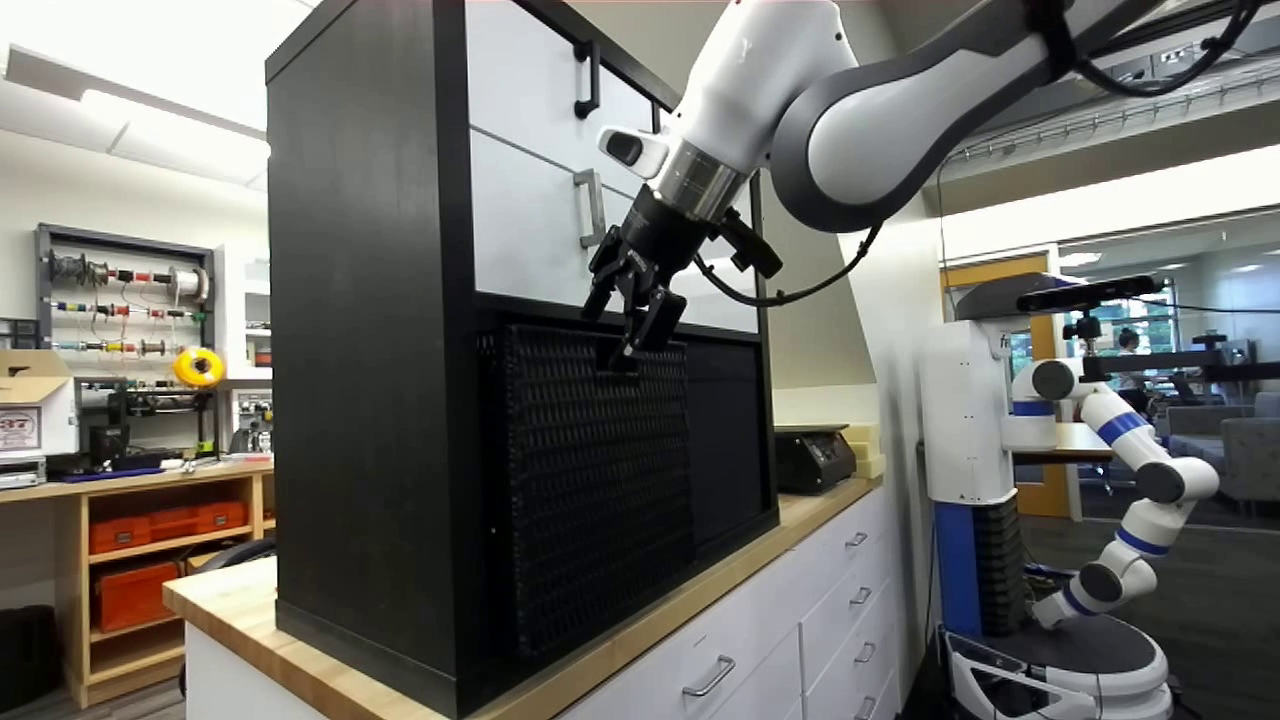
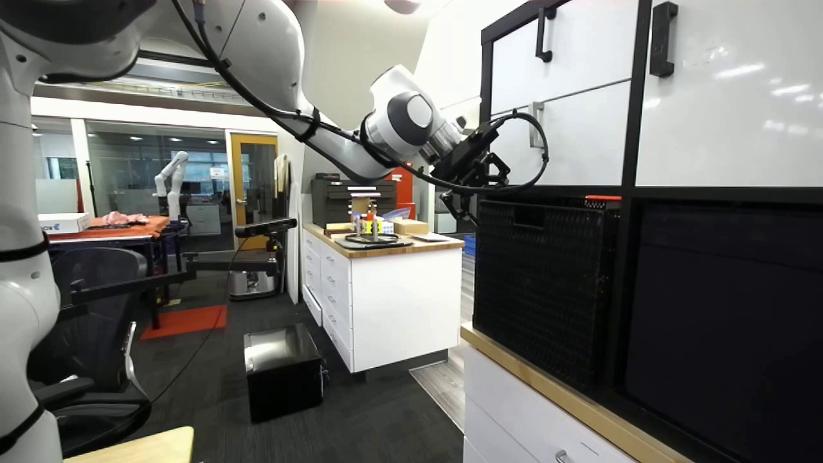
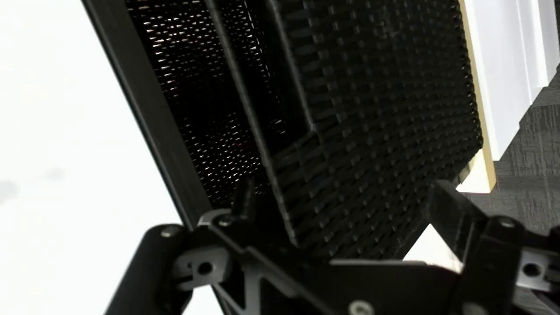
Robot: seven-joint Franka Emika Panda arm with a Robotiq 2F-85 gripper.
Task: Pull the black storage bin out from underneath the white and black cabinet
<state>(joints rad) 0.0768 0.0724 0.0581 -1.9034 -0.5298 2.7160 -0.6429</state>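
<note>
Black storage bin [image 1: 600, 480] sat in a bottom compartment of the white and black cabinet [image 1: 365, 330], beneath the white doors [image 1: 530, 230], its front wall forward of the frame. Pincer [image 3: 342, 192] was in front of the cabinet, near the bin's top edge, fingers [image 3: 459, 214] well apart; contact could not be told. Cabinet stood on the table [image 1: 240, 585].
</note>
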